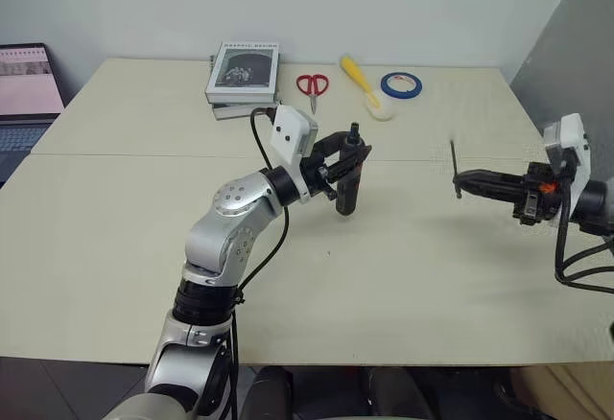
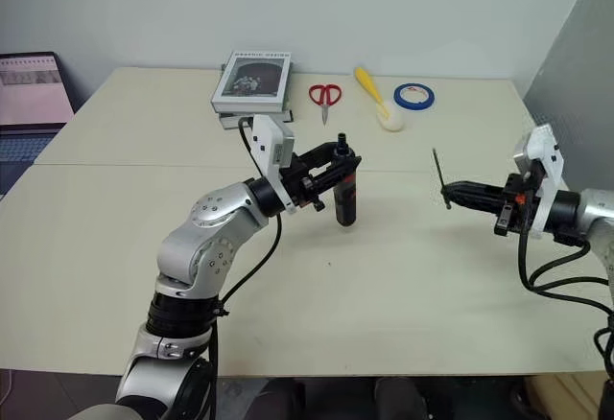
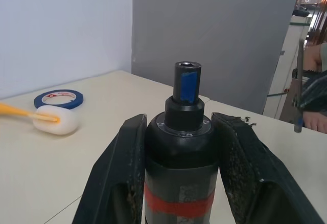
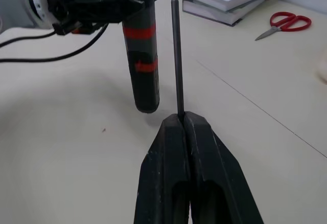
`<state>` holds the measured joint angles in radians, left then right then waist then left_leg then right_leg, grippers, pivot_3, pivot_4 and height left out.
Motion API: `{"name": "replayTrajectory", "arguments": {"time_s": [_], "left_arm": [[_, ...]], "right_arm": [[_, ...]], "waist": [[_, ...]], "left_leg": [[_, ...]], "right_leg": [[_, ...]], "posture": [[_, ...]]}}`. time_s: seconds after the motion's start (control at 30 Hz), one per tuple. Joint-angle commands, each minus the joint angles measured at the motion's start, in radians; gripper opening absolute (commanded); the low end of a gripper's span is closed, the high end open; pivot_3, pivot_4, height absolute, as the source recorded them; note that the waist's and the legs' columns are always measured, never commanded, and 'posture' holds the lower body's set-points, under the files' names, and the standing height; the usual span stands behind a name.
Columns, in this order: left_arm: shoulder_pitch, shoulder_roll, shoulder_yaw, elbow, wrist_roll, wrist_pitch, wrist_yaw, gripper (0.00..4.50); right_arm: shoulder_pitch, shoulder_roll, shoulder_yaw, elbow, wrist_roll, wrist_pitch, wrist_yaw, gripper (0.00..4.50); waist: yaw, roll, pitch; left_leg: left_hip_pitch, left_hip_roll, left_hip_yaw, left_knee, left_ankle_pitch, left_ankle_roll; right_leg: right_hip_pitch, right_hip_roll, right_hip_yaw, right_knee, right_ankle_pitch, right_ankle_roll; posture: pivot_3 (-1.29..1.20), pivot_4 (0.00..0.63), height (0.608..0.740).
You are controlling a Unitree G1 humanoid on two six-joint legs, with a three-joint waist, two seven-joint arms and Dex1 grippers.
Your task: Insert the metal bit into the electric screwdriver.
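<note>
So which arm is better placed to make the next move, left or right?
Probably the right: its fingers pinch the metal bit, free to travel. The left fingers hold the electric screwdriver upright, socket up, a steady target.

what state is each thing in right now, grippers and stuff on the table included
left gripper: shut on the electric screwdriver
electric screwdriver: held upright above the table, socket end up, no bit in it
right gripper: shut on the metal bit
metal bit: pinched at its lower end, standing upright, apart from the screwdriver
scissors: lying flat, blades closed
books: stacked, closed
tape roll: lying flat
laptop: open, screen lit
</note>
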<state>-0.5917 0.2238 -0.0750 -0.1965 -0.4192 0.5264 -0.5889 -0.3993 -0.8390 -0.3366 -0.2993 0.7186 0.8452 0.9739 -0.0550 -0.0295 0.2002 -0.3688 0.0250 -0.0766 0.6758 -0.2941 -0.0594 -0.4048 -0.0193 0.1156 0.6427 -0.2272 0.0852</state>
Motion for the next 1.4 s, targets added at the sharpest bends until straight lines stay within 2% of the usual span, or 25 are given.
{"name": "replayTrajectory", "arguments": {"time_s": [0.03,0.4,0.8,0.93,1.4], "left_arm": [[0.022,-0.007,-0.021,-0.083,-0.006,-0.013,0.005,1.64],[0.147,-0.072,-0.094,-0.071,0.102,-0.130,0.085,1.63],[0.125,-0.063,-0.075,-0.041,0.064,-0.114,0.002,1.63],[0.133,-0.055,-0.075,-0.033,0.072,-0.126,-0.007,1.63],[0.118,-0.027,-0.067,-0.022,0.073,-0.125,-0.030,1.63]], "right_arm": [[-0.055,0.054,-0.056,-0.092,0.101,0.056,-0.143,0.00],[-0.112,0.238,-0.025,-0.188,0.166,0.022,-0.398,0.00],[-0.190,0.340,0.128,-0.181,0.112,-0.110,-0.414,0.00],[-0.219,0.388,0.176,-0.165,0.072,-0.145,-0.463,0.00],[-0.168,0.465,0.273,-0.202,-0.037,-0.198,-0.533,0.00]], "waist": [[-0.001,0.000,0.000],[0.000,0.000,0.000],[0.002,0.000,0.000],[0.001,0.000,0.000],[0.000,0.000,0.000]], "left_leg": [[0.000,0.000,0.000,0.000,0.000,0.000],[-0.003,0.000,0.000,0.000,0.000,0.000],[-0.004,0.000,-0.001,-0.001,0.000,0.000],[-0.006,0.000,-0.001,-0.001,0.000,0.000],[-0.008,0.001,-0.003,-0.001,0.000,0.000]], "right_leg": [[0.000,0.000,0.000,0.000,0.000,0.000],[-0.002,0.000,0.000,-0.001,0.000,0.000],[-0.003,0.000,-0.001,-0.002,0.000,0.000],[-0.005,0.000,-0.001,-0.002,0.000,-0.001],[-0.006,0.000,-0.003,-0.002,0.000,-0.001]], "posture": [[0.00,0.150,0.740],[0.00,0.150,0.740],[0.00,0.150,0.740],[0.00,0.150,0.740],[0.00,0.150,0.740]]}}
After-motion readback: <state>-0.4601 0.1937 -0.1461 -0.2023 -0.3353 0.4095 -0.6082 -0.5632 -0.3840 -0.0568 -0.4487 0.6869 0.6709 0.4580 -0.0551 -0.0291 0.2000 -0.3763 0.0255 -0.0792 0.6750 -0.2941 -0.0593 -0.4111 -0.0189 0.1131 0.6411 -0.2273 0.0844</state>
